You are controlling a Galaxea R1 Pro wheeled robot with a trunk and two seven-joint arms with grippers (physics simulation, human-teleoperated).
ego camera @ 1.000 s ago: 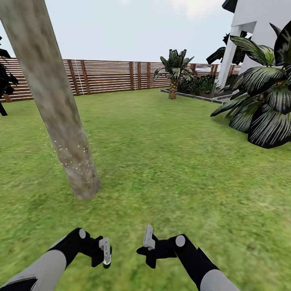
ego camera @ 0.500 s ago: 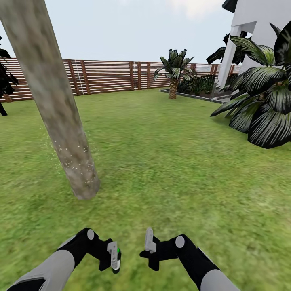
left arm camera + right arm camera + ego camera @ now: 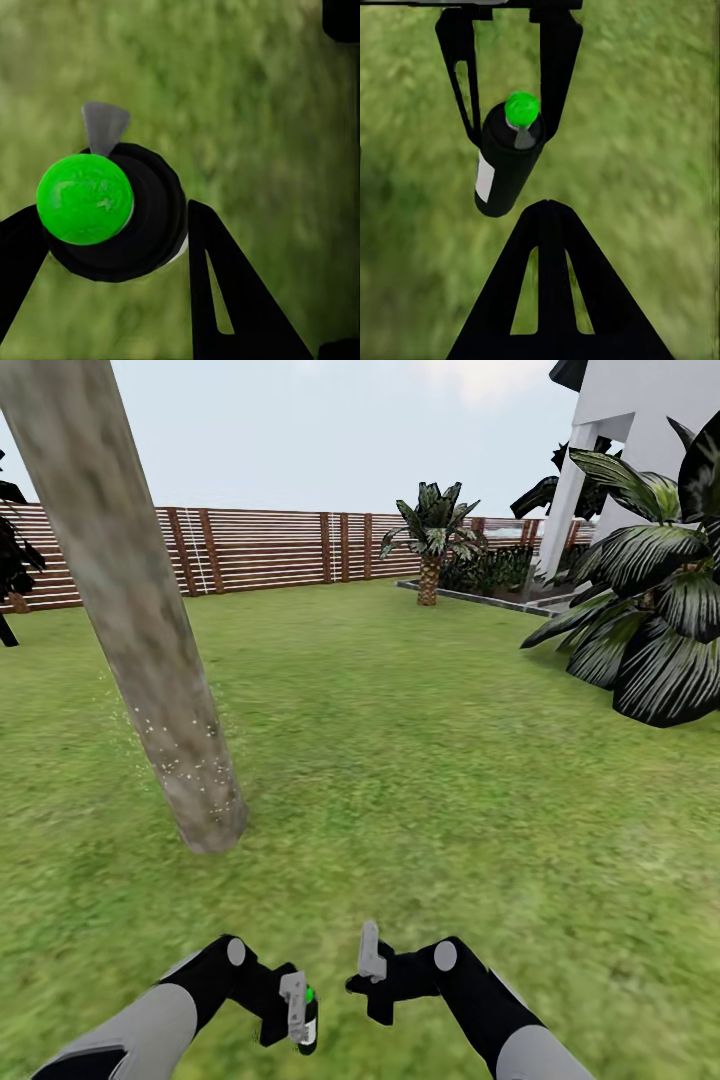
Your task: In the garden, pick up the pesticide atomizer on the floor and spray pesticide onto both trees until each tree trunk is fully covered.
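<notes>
Black atomizer (image 3: 508, 161), green top, white label, in left gripper (image 3: 300, 1012).

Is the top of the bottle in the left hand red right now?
No: the pesticide atomizer gripped by the left hand has a bright green top, as the left wrist view plainly shows.

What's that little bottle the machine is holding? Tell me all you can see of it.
The bottle is small, round and black, with a bright green cap, a grey nozzle beside the cap and a white label on its side. It looks like smooth plastic. The left tool grips it between two black fingers, low above the grass, near the right tool.
</notes>
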